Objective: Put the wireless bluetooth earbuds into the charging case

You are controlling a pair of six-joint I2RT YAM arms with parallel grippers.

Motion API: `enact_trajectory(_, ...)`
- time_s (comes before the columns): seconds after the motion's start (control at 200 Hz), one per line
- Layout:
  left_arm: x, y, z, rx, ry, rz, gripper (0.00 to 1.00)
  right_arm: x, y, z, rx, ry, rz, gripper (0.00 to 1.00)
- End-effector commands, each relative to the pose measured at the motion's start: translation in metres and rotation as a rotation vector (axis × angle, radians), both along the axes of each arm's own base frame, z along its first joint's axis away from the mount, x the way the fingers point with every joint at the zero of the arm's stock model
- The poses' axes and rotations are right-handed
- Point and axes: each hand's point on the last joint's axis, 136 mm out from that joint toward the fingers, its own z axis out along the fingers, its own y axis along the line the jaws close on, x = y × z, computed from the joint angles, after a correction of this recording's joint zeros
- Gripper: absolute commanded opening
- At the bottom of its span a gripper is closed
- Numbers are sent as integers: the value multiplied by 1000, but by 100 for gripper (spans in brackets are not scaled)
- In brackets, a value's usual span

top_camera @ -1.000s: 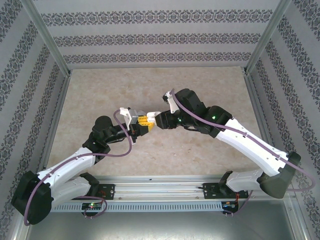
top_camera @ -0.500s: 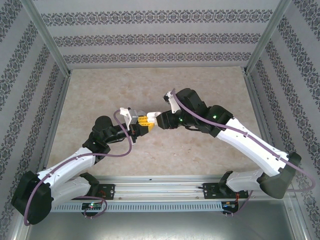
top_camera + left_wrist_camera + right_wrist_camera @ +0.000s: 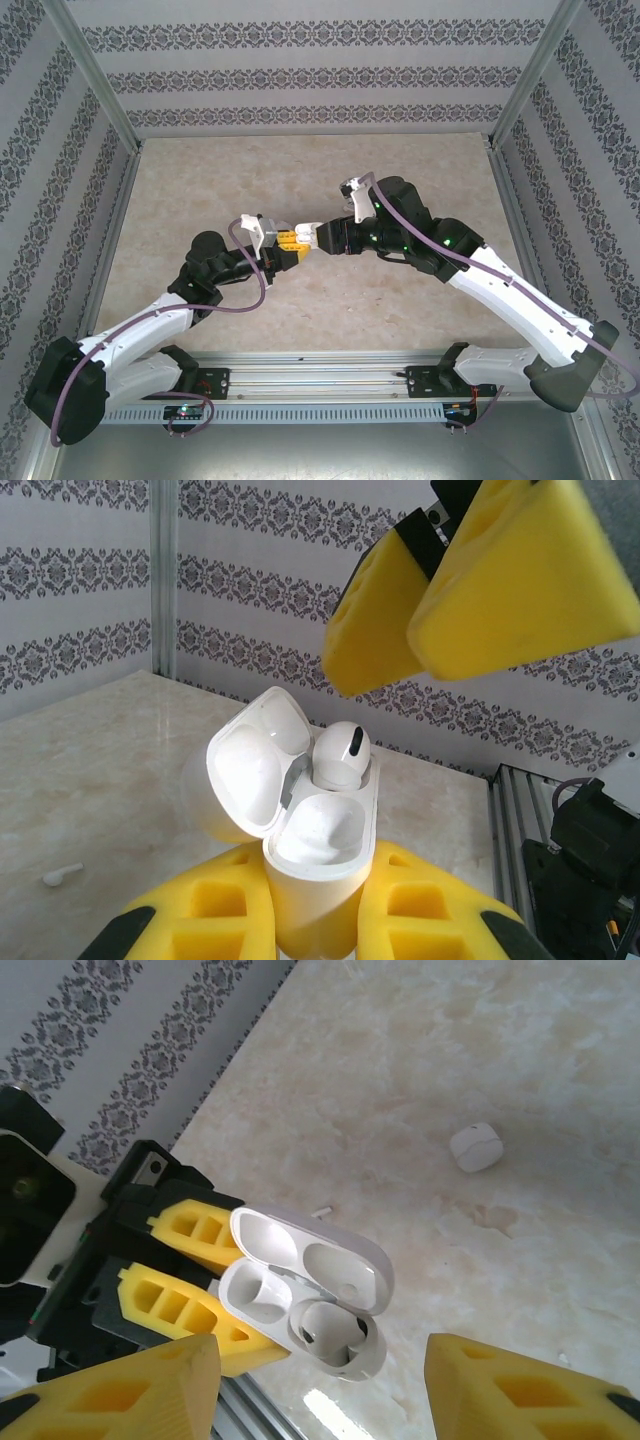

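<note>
The white charging case point(image 3: 318, 875) is lifted above the table with its lid open, and my left gripper point(image 3: 318, 925) is shut on its lower body. One earbud point(image 3: 341, 756) sits in the far slot, while the near slot is empty. In the right wrist view the same case point(image 3: 262, 1295) shows that earbud point(image 3: 338, 1332) seated. My right gripper point(image 3: 320, 1372) is open, with its yellow pads either side of the case and touching nothing. In the top view both grippers meet over the table's middle, left point(image 3: 288, 243) and right point(image 3: 320, 237). Another earbud point(image 3: 62, 876) lies loose on the table.
A second white case point(image 3: 474, 1147), closed, rests on the marble table point(image 3: 200, 190) beyond the held case. The loose earbud point(image 3: 321, 1211) lies just behind the open lid. Patterned walls and metal posts close in three sides, and a rail point(image 3: 320, 380) runs along the near edge.
My right gripper's jaws have spread wider, and the right arm has shifted right and back a little from the case. The left arm holds still.
</note>
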Motion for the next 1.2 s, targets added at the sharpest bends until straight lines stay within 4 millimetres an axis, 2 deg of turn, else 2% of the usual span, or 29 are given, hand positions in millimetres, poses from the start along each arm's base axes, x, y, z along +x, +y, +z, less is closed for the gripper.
enact_trajectory(0.0, -1, -1, 18, -35, -54, 8, 0, 6, -6, -8, 34, 40, -70, 56)
enact_trajectory(0.105, 0, 3, 13, -5, -46, 38, 0, 10, -14, -25, 42, 91, -142, 54)
enact_trajectory(0.19, -4, 4, 11, -7, -45, 27, 0, 8, -11, -29, 91, 125, -141, 54)
enact_trajectory(0.48, -7, 3, 15, -52, -40, 9, 0, 5, 12, -19, 295, 181, -100, 62)
enact_trajectory(0.924, -7, 2, 16, -59, -5, 1, 0, 9, 9, -20, 366, 197, -160, 67)
enact_trajectory(1.024, -2, 6, 14, -48, 20, 37, 0, 10, 11, -21, 361, 203, -154, 67)
enact_trajectory(1.194, 17, 27, -9, 19, 140, 164, 0, 16, 4, -27, 306, 195, -201, 65)
